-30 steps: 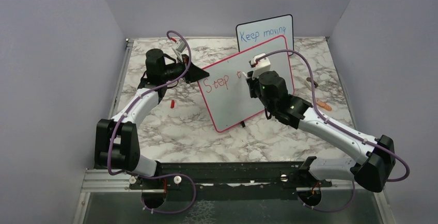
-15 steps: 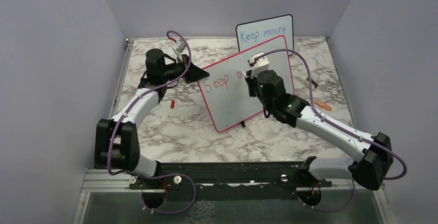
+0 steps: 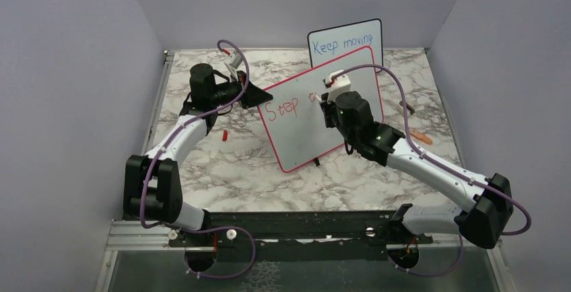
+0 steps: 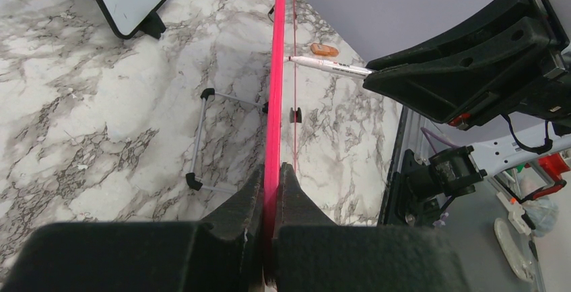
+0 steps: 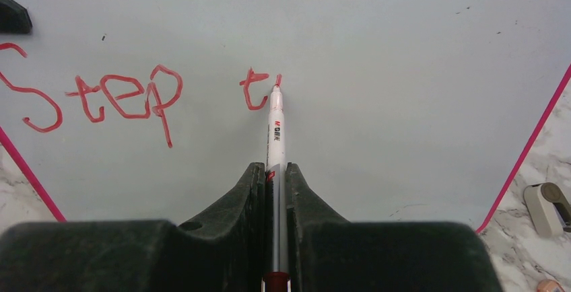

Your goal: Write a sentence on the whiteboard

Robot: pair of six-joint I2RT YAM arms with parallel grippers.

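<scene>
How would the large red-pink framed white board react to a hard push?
It would probably tip or slide: the red-pink framed white board stands on a thin wire stand with small black feet, likely why the left end effector clamps its edge. Seen edge-on it looks thin, so it may flex slightly under the white marker pen.

Robot lab cell: plain grey walls [image 3: 67, 70] boxing a marble-patterned table [image 3: 256, 164].
</scene>
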